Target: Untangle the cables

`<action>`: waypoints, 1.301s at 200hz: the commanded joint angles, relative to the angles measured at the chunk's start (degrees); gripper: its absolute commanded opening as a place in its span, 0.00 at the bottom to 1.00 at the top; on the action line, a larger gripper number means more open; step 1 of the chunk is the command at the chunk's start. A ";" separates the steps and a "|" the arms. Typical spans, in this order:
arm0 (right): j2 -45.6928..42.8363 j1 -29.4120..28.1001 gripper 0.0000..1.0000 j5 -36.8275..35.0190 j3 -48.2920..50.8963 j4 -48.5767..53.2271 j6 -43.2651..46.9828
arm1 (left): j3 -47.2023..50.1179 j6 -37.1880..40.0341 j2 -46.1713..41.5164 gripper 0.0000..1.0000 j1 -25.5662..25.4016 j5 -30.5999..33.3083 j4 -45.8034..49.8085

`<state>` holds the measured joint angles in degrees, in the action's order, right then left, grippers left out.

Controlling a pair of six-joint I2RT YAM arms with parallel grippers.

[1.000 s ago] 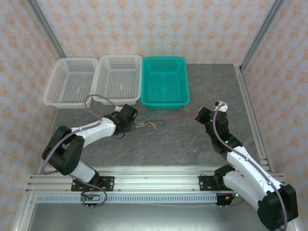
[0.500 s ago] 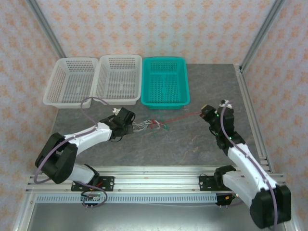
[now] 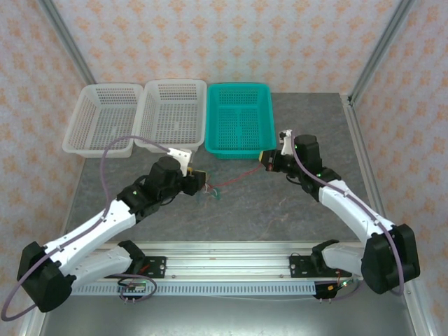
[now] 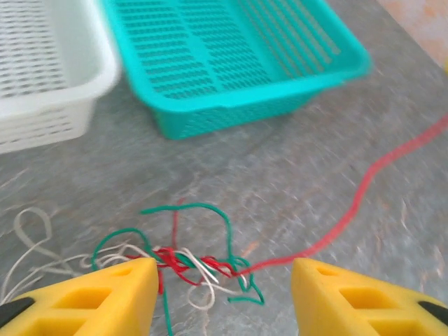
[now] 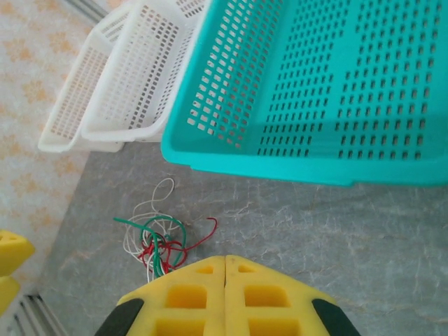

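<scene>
On the grey marbled table (image 3: 238,217), near the teal basket (image 4: 245,101), the cables (image 4: 199,266) lie knotted in red, green and white loops. The left gripper (image 4: 224,269) stands open above the knot. The right gripper (image 5: 225,262) is closed, its fingers pressed together.

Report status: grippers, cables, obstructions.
Left gripper open over cable tangle. Right gripper shut, back from it. Red, green, white strands knotted together. Teal basket behind, clear of tangle.
</scene>
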<state>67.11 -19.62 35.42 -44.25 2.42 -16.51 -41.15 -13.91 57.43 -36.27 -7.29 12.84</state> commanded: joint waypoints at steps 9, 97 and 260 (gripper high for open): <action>0.43 -0.25 0.00 1.27 -6.20 6.14 8.17 | 0.06 24.99 5.11 0.57 -3.76 -10.37 -3.64; 2.84 -0.27 0.00 9.33 -11.55 10.08 10.98 | 4.33 53.55 18.90 0.69 -4.66 6.76 -18.98; -10.11 17.67 0.00 -10.30 -3.98 2.95 -16.85 | -0.14 45.20 35.04 0.20 1.18 9.41 -5.75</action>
<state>60.82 -8.60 31.27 -48.90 10.09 -24.53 -46.00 34.76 91.88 -37.10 -1.69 0.36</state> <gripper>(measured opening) 0.052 0.202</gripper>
